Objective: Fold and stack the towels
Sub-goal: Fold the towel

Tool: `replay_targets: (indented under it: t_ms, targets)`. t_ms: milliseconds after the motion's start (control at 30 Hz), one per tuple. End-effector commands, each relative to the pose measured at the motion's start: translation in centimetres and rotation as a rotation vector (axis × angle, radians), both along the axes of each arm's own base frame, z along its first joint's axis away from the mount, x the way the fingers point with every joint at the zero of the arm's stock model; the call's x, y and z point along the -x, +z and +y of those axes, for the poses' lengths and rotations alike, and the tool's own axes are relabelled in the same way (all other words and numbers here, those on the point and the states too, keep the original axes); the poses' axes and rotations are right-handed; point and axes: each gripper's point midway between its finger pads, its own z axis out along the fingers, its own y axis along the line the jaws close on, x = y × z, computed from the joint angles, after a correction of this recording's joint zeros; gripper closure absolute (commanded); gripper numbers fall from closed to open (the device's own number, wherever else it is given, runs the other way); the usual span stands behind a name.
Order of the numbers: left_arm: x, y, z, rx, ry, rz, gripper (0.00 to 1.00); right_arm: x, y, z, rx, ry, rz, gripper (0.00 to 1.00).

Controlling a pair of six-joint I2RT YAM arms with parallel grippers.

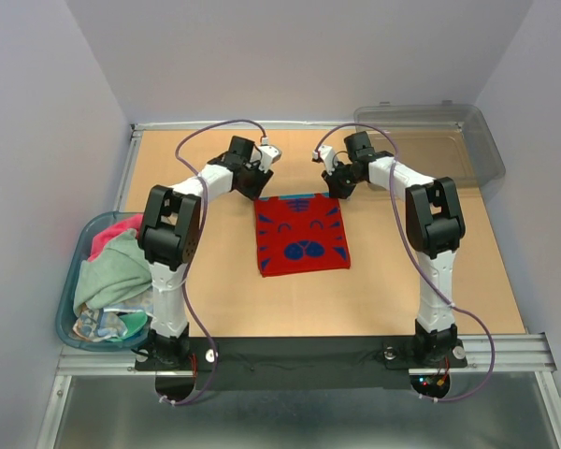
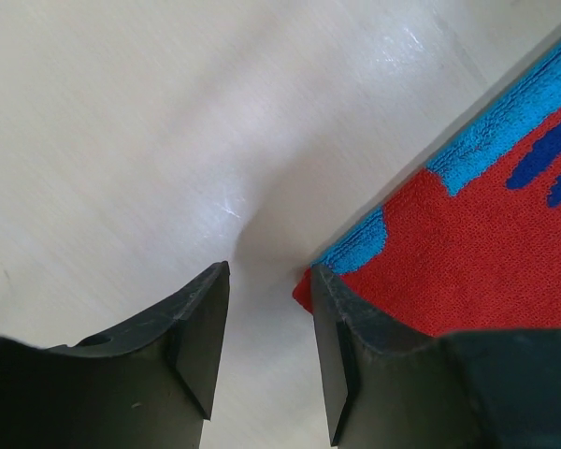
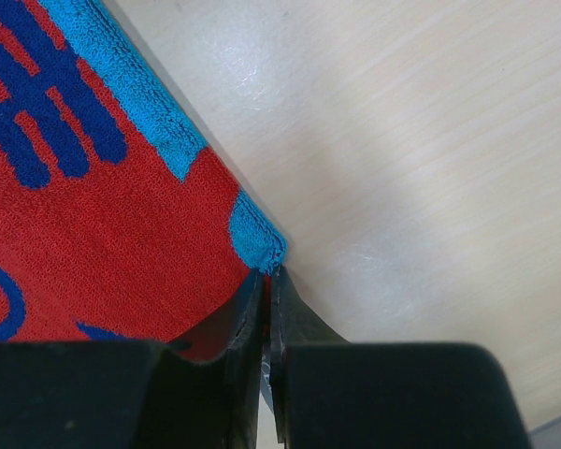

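A red towel (image 1: 301, 236) with blue markings and a light-blue border lies flat mid-table. My left gripper (image 1: 263, 183) is at its far-left corner. In the left wrist view this gripper (image 2: 269, 271) is open with bare table between the fingers, and the right finger (image 2: 341, 318) rests against the towel (image 2: 467, 253) corner. My right gripper (image 1: 336, 187) is at the far-right corner. In the right wrist view it (image 3: 267, 277) is shut, with a red sliver of the towel (image 3: 103, 224) pinched between the tips. More towels, pink (image 1: 107, 234), green (image 1: 117, 271) and patterned (image 1: 103, 323), are heaped at the left.
The heaped towels sit in a blue-rimmed tub (image 1: 72, 281) off the table's left edge. A clear grey bin (image 1: 467, 140) stands at the back right corner. A metal rail borders the table, and walls close in behind and at both sides.
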Motion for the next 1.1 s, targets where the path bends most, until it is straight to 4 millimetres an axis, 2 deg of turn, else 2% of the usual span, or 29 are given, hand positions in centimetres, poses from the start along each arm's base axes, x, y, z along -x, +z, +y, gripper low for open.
replay_targets:
  t_ms: [0,233,567,700,1067]
  targets:
    - [-1.5,7.0,-0.8,0.076,-0.019,-0.141,0.48,0.7,-1.8,-0.7,0.036,-0.010,0.054,0.93]
    - [0.4,3.2,-0.4,0.003,-0.047,-0.015,0.48,0.8,-1.7,-0.6,0.027,-0.013,0.059,0.93]
    - [0.7,1.7,-1.4,-0.001,-0.065,0.030,0.48,1.0,-1.6,-0.7,0.029,-0.013,0.061,0.93]
    - [1.1,0.5,-1.8,0.004,-0.073,0.061,0.48,1.2,-1.8,-0.6,0.026,-0.013,0.068,0.93]
    - [1.4,-2.4,-0.5,-0.071,-0.020,0.116,0.50,1.1,-1.9,-0.6,0.027,-0.014,0.068,0.93]
